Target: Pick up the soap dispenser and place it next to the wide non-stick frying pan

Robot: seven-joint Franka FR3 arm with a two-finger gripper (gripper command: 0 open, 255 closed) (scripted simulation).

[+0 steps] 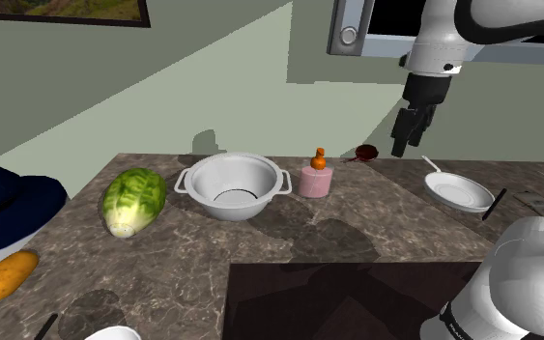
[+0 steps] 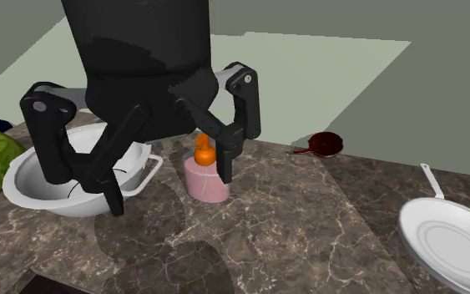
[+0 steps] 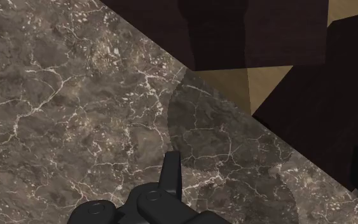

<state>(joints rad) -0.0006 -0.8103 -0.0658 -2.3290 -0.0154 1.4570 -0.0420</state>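
black two-finger gripper (image 1: pixel 413 133) hangs wide open, empty, above the brown marble counter (image 1: pixel 212 253); squat pink soap dispenser (image 1: pixel 316 181) with orange pump stands upright, well apart from the wide white frying pan (image 1: pixel 458 191).

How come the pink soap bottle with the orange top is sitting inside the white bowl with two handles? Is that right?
Not quite. The pink soap dispenser with the orange top isn't inside the white two-handled bowl. It stands on the marble counter beside the bowl, as the shoulder view shows.
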